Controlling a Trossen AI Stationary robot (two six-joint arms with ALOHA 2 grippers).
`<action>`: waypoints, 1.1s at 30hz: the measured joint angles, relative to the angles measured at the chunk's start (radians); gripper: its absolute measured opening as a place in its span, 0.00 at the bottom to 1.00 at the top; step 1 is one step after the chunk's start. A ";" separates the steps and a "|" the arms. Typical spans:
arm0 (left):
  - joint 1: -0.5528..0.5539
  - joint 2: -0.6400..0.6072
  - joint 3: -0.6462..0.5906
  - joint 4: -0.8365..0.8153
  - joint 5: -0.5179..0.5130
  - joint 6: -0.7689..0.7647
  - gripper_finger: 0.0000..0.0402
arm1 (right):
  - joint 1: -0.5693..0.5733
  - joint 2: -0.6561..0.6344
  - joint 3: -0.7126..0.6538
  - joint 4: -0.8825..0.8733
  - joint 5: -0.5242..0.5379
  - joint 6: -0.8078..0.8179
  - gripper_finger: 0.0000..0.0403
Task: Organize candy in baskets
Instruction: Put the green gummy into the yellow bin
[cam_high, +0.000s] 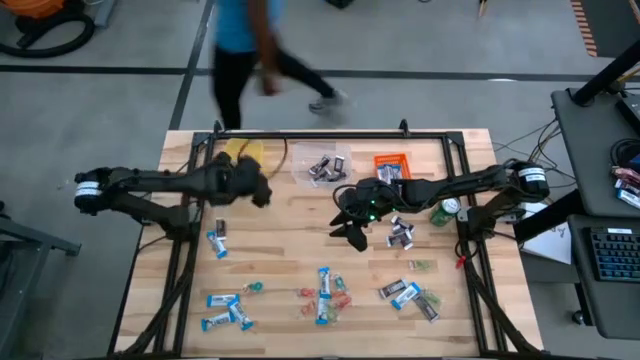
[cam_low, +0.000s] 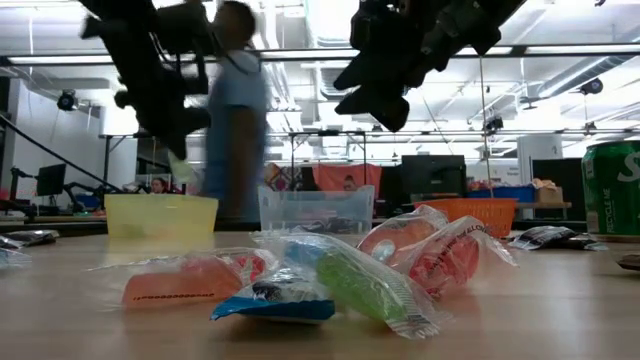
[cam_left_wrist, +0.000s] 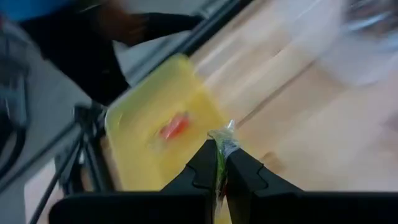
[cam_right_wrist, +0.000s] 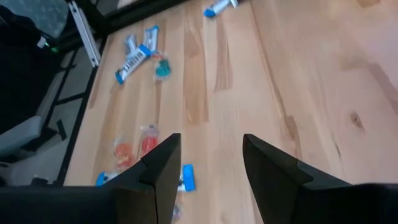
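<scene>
The left tool (cam_left_wrist: 221, 168) is clenched on a small green piece (cam_left_wrist: 222, 149) in crinkly clear wrap, pinched between two dark, blunt fingers. It hangs over the near edge of the yellow basket (cam_high: 243, 152), a smooth rectangular plastic bin at the upper left of the slatted wooden counter (cam_high: 290, 250) in the high view. One small orange-red sweet (cam_left_wrist: 173, 127) already lies on the yellow floor of that bin.

The right tool (cam_high: 352, 226) stands released, its two angular black fingers apart and nothing between them, raised above bare wood a little right of centre in the high view.

Next to the yellow basket along the top edge sits the clear basket (cam_high: 322, 164), holding dark, shiny wrapped pieces, then the orange basket (cam_high: 392, 163) with blue-and-white bars in it.

Loose candy (cam_high: 325, 285) is strewn over the lower half of the counter: flat blue-and-white bars, plus small red, orange and green pieces in glossy film. A few dark wrapped pieces (cam_high: 402, 235) lie just beside the right tool. A green can (cam_high: 440, 213) stands near the right edge.

A person (cam_high: 245, 45) in a blue top is on the floor beyond the counter, at the top of the high view.
</scene>
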 joint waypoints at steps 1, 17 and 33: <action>0.050 0.009 0.000 0.001 0.027 0.019 0.00 | 0.000 0.000 0.000 -0.010 0.000 0.000 0.40; 0.298 0.172 0.000 0.036 0.069 0.203 0.00 | 0.000 0.001 0.000 -0.035 0.000 -0.013 0.40; 0.298 0.250 0.000 0.051 0.041 0.199 0.13 | 0.000 0.002 -0.001 -0.042 0.000 -0.010 0.40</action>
